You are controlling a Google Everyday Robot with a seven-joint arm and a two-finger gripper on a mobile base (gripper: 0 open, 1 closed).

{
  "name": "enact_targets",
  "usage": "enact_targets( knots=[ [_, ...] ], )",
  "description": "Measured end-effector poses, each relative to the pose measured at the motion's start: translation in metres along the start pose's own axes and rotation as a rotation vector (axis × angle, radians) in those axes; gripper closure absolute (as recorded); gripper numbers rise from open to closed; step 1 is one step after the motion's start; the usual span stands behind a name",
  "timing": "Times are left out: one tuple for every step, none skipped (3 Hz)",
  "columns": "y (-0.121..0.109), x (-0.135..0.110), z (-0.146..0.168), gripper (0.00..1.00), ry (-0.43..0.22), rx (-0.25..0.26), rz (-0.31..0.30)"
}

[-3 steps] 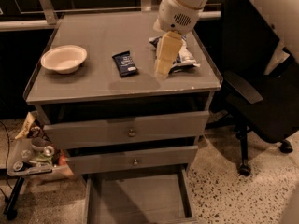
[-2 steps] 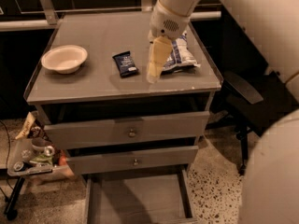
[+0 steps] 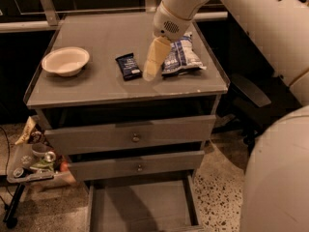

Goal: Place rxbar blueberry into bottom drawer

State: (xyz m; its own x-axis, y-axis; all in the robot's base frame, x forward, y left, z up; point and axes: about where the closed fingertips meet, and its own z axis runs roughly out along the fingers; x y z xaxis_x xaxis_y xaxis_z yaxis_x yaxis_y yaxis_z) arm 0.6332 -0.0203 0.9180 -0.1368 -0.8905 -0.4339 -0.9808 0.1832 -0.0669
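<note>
on the cabinet (image 3: 104,88) top: one rxbar blueberry (image 3: 128,65), lying flat, one chip bag (image 3: 181,58) to its right and one white bowl (image 3: 65,61) well to its left. the gripper (image 3: 149,73) hangs between bar and bag, just beside the bar; whether it is open or closed cannot be told. three drawers: two upper ones closed, the bottom drawer (image 3: 140,206) pulled out.

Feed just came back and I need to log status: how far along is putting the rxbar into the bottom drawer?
Done: the bottom drawer stands pulled open. In hand: the gripper is still in the air near the rxbar blueberry, which lies ungrasped on the cabinet top. Left: grasp the bar, carry it down, release it in the drawer.
</note>
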Motion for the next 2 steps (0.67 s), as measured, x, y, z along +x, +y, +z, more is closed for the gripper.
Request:
enact_targets(
  knots=[
    [-0.025,-0.003,-0.004,0.0,-0.027,0.051,0.11],
    [-0.04,-0.007,0.008,0.0,-0.037,0.043,0.17]
  ],
)
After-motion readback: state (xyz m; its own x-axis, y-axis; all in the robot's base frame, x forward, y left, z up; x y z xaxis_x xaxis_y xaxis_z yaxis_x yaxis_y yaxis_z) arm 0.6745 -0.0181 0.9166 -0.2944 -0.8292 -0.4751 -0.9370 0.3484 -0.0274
